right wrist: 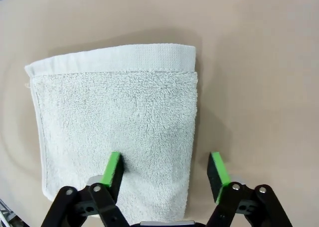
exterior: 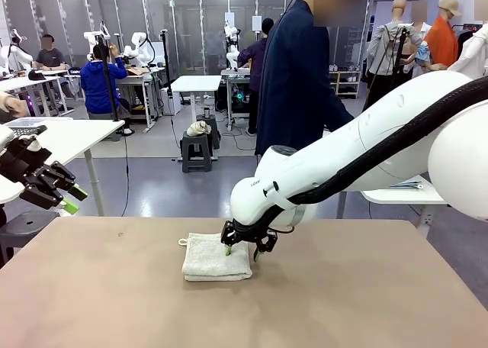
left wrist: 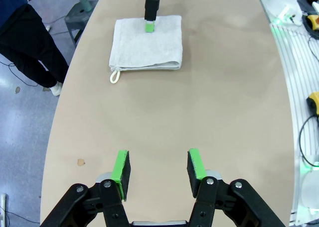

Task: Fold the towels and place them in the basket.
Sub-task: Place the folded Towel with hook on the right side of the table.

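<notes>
On the tabletop [exterior: 343,302], the right pincer [right wrist: 164,168] stands parted astride the edge of the towel [right wrist: 114,112]; the left pincer [left wrist: 158,165], parted too, is well apart.

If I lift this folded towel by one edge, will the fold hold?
Probably not: the towel is soft terry in loose layers, so it'll likely sag and open. The right claw straddles one edge; pile should resist slipping.

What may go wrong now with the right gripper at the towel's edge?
1. The right gripper straddles one edge of the pale folded terry towel: one finger on top, one over the brown table. Closing may pinch only the upper layers, so the fold could open on lifting.
2. Held at one edge, the towel may hang and unfold.
</notes>
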`<state>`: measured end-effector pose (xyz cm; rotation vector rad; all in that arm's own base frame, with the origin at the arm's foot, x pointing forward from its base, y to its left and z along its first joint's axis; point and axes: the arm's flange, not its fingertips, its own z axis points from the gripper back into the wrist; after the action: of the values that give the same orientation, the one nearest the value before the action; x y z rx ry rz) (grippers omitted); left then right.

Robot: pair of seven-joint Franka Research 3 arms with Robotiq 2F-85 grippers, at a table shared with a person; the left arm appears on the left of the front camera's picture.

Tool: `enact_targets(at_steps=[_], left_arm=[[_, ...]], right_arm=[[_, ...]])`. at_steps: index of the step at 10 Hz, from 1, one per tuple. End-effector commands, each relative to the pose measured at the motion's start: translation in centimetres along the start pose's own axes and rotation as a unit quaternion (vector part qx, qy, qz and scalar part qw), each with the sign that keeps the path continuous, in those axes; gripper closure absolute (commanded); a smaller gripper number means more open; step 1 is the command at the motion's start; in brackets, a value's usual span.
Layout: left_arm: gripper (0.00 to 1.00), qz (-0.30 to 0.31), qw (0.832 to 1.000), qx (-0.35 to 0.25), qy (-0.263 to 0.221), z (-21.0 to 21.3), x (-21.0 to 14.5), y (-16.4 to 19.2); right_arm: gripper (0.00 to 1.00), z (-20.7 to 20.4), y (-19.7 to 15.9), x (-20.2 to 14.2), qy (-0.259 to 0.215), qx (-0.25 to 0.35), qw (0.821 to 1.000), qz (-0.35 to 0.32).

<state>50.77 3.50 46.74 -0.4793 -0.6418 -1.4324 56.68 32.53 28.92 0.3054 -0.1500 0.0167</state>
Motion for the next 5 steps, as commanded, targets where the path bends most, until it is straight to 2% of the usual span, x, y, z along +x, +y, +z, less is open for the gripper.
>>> enact_targets(at_steps=[1,2,3,4,5], left_arm=[[0.4,-0.002,1.0,0.002,0.001,0.11,0.13,-0.13],[0.4,-0.002,1.0,0.002,0.001,0.11,0.13,-0.13],[0.4,-0.002,1.0,0.002,0.001,0.11,0.13,-0.13],[0.4,-0.002,1.0,0.002,0.001,0.11,0.13,-0.13],[0.4,-0.002,1.0,0.002,0.001,0.11,0.13,-0.13]], right_arm=[[0.4,-0.2,0.02,-0.18,-0.011,0.002,1.0,-0.013],[0.26,-0.33,-0.08,-0.26,-0.007,0.002,1.0,-0.016],[0.6,-0.37,-0.11,-0.36,-0.007,0.001,1.0,-0.017],[0.46,-0.36,-0.06,-0.47,-0.009,-0.001,1.0,-0.016],[0.8,-0.27,0.01,-0.55,-0.011,0.0,1.0,-0.015]])
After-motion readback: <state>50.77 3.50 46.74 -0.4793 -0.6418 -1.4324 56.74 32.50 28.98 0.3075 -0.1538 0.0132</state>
